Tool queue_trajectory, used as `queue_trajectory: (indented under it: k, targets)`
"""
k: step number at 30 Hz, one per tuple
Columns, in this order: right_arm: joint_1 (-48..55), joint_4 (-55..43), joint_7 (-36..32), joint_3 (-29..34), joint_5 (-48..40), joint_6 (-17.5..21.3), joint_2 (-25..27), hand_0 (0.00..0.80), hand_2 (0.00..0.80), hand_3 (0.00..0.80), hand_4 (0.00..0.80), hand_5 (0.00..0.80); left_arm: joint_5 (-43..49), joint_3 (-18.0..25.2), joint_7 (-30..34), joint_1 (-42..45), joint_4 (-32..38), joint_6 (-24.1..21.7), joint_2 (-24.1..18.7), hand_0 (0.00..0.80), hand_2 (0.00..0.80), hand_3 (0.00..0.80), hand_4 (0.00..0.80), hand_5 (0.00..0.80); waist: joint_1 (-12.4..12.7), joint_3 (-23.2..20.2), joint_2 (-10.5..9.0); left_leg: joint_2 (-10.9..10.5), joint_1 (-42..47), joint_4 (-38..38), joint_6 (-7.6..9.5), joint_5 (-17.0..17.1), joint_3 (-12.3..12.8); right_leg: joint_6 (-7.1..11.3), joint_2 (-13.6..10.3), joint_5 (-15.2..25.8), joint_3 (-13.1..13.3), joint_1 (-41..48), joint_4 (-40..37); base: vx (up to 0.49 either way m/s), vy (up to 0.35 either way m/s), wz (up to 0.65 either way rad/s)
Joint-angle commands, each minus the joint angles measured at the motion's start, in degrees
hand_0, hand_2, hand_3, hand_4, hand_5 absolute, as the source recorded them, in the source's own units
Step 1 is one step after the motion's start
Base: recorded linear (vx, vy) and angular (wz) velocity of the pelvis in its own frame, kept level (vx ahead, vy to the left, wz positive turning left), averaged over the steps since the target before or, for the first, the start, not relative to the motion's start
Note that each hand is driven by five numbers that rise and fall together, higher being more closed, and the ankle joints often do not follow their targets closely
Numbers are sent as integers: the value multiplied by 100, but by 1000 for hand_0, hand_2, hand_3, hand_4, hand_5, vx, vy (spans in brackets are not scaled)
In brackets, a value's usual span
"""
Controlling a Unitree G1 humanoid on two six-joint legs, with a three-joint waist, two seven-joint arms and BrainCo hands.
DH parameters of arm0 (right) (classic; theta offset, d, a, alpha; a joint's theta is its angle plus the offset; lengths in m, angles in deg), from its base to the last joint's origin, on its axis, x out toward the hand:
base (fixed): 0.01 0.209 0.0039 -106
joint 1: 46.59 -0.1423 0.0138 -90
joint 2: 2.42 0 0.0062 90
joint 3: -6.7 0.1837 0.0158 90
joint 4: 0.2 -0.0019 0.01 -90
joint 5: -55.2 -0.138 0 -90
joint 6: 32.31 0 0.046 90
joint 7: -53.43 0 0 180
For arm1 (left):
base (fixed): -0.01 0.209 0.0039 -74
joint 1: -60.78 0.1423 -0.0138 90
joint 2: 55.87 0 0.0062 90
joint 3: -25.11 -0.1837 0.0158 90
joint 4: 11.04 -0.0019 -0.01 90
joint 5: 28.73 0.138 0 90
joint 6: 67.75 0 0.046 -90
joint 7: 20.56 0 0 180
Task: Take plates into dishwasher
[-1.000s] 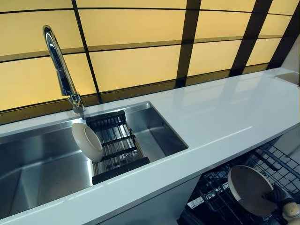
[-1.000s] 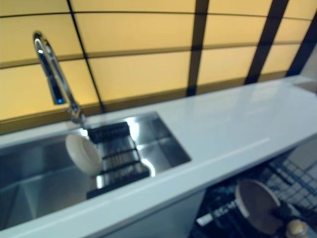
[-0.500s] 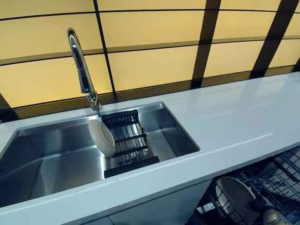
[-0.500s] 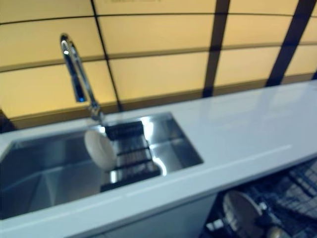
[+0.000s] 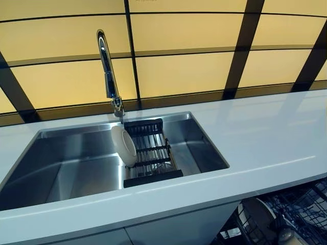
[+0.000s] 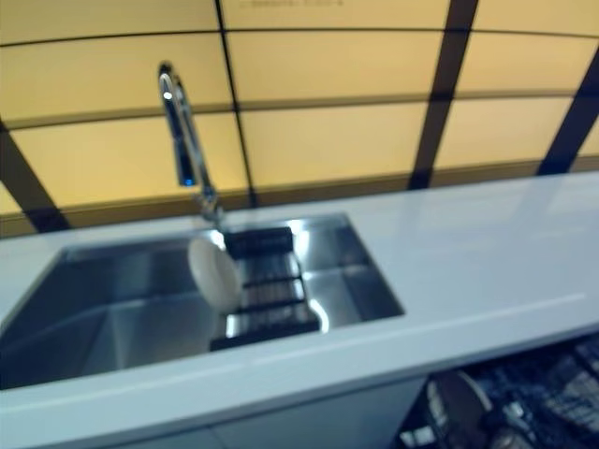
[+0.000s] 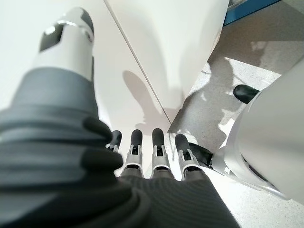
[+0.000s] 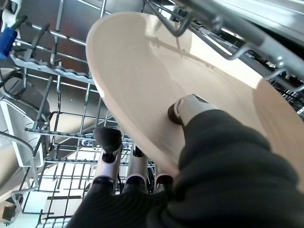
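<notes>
A beige plate stands on edge among the wires of the dishwasher rack. My right hand is shut on the plate, thumb on its face and fingers under its rim. In the left eye view the same plate and right hand show at the lower right, under the counter's edge. A second, white plate leans upright in a black drying rack inside the sink. My left hand hangs open beside a white cabinet front, holding nothing.
A tall chrome faucet rises behind the sink. The white countertop runs to the right, above the pulled-out dishwasher rack. Yellow wall panels with dark strips stand behind.
The whole picture has shifted right as the camera turned left. Against the counter, the held plate has moved left and lower into the dishwasher rack.
</notes>
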Motion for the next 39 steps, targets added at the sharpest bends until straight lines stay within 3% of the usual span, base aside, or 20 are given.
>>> queue_trajectory:
  k: [1, 5, 6, 7, 15, 24, 31, 39]
  targets:
    - [-306, 464, 5, -394, -167, 76, -353, 800, 800, 800, 800, 800, 130, -127, 155, -396, -170, -147, -166, 0, 0, 0, 0, 0, 249, -11, -115, -136, 261, 5, 92, -530, -316, 485, -171, 600, -173, -432, 11, 0, 0, 0]
    - [-305, 510, 91, -358, -263, 82, -376, 800, 800, 800, 800, 800, 156, -129, 132, -420, -208, -148, -172, 0, 0, 0, 0, 0, 252, -21, -137, -138, 273, 5, 87, -530, -332, 489, -168, 608, -174, -424, 11, 0, 0, 0]
    - [-266, 481, 215, -324, -291, 121, -364, 471, 471, 471, 471, 471, 146, -108, 139, -418, -226, -154, -186, 0, 0, 0, 0, 0, 239, -26, -148, -137, 276, 5, 91, -525, -329, 489, -164, 614, -163, -424, 11, 0, 0, 0]
    - [-255, 470, 252, -315, -282, 125, -362, 0, 0, 0, 0, 0, 148, -100, 141, -417, -226, -150, -191, 0, 0, 0, 0, 0, 236, -25, -151, -137, 277, 5, 92, -526, -328, 490, -162, 615, -159, -422, 11, 0, 0, 0]
    - [-87, 55, 234, -154, -255, -77, -263, 0, 0, 0, 0, 0, 112, 5, 77, -422, -215, -159, -185, 0, 0, 0, 0, 0, 147, -13, -226, -129, 289, 5, 104, -540, -283, 483, -123, 624, -70, -429, 11, 0, 0, 0]
    - [296, -869, -169, 271, 35, -434, 185, 0, 0, 0, 0, 0, 127, 269, -3, -383, -201, -184, -238, 0, 0, 0, 0, 0, -57, 21, -367, -88, 298, 5, 106, -546, -157, 476, -55, 657, 71, -474, 11, 0, 0, 0]
    - [851, -2204, -972, 1223, 587, -736, 914, 0, 0, 0, 0, 0, 168, 617, -174, -335, -92, -172, -187, 0, 0, 0, 0, 0, -352, -4, -518, -27, 325, 5, 96, -550, 39, 480, 32, 699, 286, -527, 11, 1, 9, -8]
    - [1182, -2577, -1393, 2146, 837, -693, 1571, 0, 0, 0, 0, 0, 128, 737, -346, -354, -62, -179, -170, 0, 0, 0, 0, 0, -521, -48, -615, 16, 359, 5, 92, -572, 178, 490, 108, 727, 429, -558, 11, 2, 7, -12]
